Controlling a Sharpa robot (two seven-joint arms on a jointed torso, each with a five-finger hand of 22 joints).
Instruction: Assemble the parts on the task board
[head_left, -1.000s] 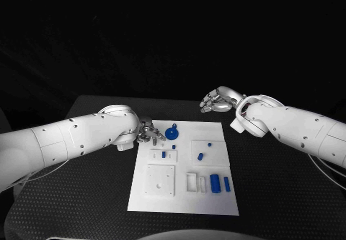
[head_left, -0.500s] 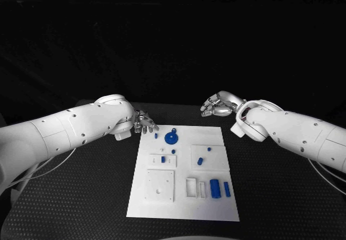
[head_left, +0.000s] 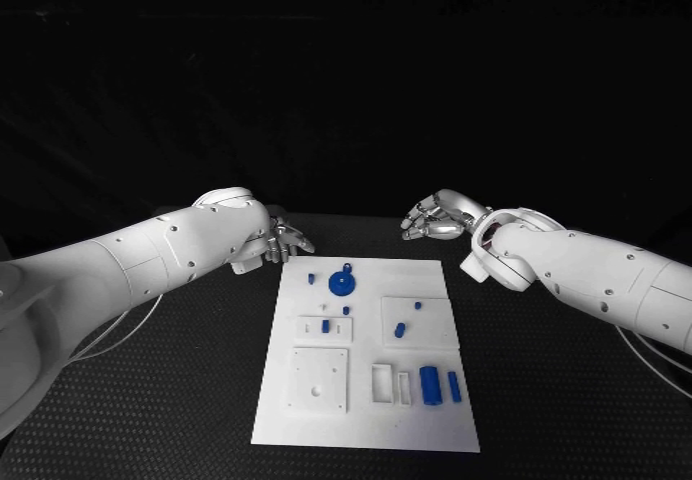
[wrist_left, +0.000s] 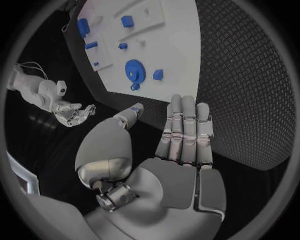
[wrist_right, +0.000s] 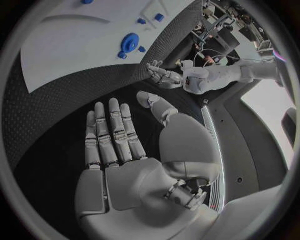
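The task board (head_left: 368, 350) lies mid-table. On it, the gear-shaped part (head_left: 342, 281) sits near the far edge, two cylinder parts (head_left: 440, 383) toward the near right corner. The left hand (head_left: 284, 240) and right hand (head_left: 436, 217) hang beyond the board's far corners (off it).

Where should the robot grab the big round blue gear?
Probably by its toothed rim. The blue gear lies flat near the far end of the task board, so fingers coming straight down from above could pinch opposite edges. The left hand is nearer and open; a small blue piece lies close beside it.
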